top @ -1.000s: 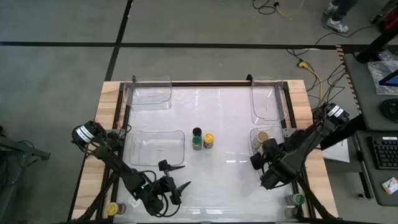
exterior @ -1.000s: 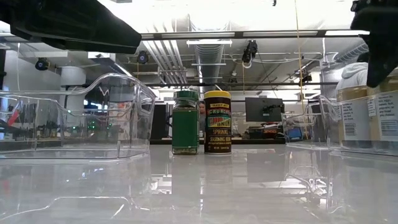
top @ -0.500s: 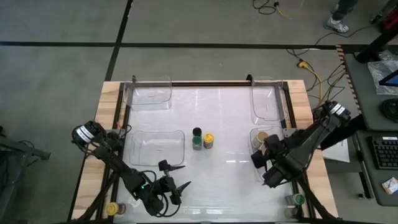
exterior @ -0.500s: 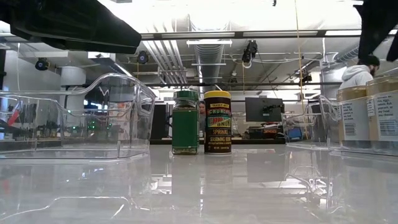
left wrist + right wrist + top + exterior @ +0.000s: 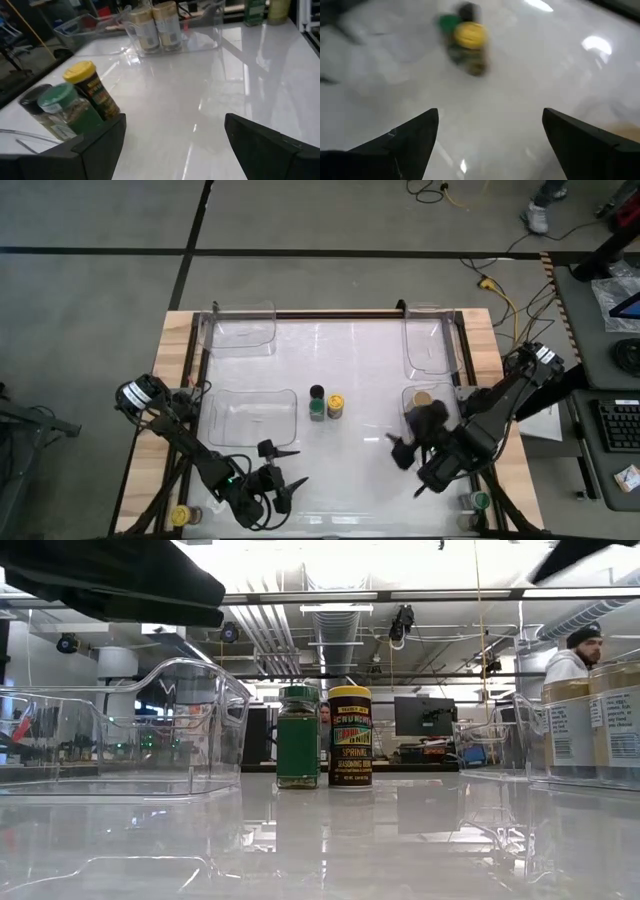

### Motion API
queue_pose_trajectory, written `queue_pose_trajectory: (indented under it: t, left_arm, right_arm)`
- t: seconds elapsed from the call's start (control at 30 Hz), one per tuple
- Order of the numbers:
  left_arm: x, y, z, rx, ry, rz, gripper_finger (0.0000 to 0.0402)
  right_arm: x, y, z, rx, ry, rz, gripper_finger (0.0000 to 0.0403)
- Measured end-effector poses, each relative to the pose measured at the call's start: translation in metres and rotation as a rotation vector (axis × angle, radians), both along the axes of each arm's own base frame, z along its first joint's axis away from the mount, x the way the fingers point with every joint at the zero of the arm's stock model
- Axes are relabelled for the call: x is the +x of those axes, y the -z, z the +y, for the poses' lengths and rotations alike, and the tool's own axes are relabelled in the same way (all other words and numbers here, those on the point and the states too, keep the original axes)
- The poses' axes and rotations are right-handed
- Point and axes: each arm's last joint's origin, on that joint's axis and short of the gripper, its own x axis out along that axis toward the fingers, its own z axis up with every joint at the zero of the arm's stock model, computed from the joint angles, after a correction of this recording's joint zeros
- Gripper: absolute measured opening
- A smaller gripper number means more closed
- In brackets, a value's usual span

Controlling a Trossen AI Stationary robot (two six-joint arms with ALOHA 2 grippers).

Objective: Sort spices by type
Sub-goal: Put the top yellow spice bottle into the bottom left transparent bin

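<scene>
Three jars stand clustered mid-table: a yellow-lidded jar (image 5: 336, 402), a green-lidded jar (image 5: 317, 410) beside it, and a black-lidded jar (image 5: 317, 392) just behind, apparently yet to be sorted. Two tan-lidded jars (image 5: 156, 25) sit together in a clear tray (image 5: 441, 394), seemingly grouped by type. The right gripper (image 5: 408, 470) hangs empty, fingers spread, facing the cluster. The left gripper (image 5: 284, 469) waits near the table's front edge, fingers spread.

Overhead, table-level, both wrists share yellow-lidded jar (image 5: 336, 401).
</scene>
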Motion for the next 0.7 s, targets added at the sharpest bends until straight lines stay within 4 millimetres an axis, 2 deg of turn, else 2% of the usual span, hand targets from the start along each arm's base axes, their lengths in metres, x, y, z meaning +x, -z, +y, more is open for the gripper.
queue_pose_trajectory:
  t: [0.17,0.3,0.43,0.57,0.7]
  left_arm:
    - [0.001,0.000,0.001,-0.012,0.006,0.005,0.0323]
    - [0.000,-0.003,0.000,0.000,0.010,0.015,0.0323]
    - [-0.002,-0.030,-0.007,0.028,0.054,0.031,0.0323]
    - [-0.007,-0.051,-0.011,0.097,0.119,0.122,0.0323]
    - [-0.015,-0.073,-0.001,0.153,0.161,0.289,0.0323]
  right_arm:
    - [0.023,0.009,0.018,-0.126,-0.224,0.001,0.0339]
    - [0.036,0.020,0.018,-0.165,-0.246,0.035,0.0332]
    - [0.051,0.031,0.009,-0.165,-0.259,0.115,0.0324]
    - [0.074,0.041,0.001,-0.202,-0.296,0.132,0.0317]
    - [0.097,0.054,-0.006,-0.273,-0.360,0.157,0.0309]
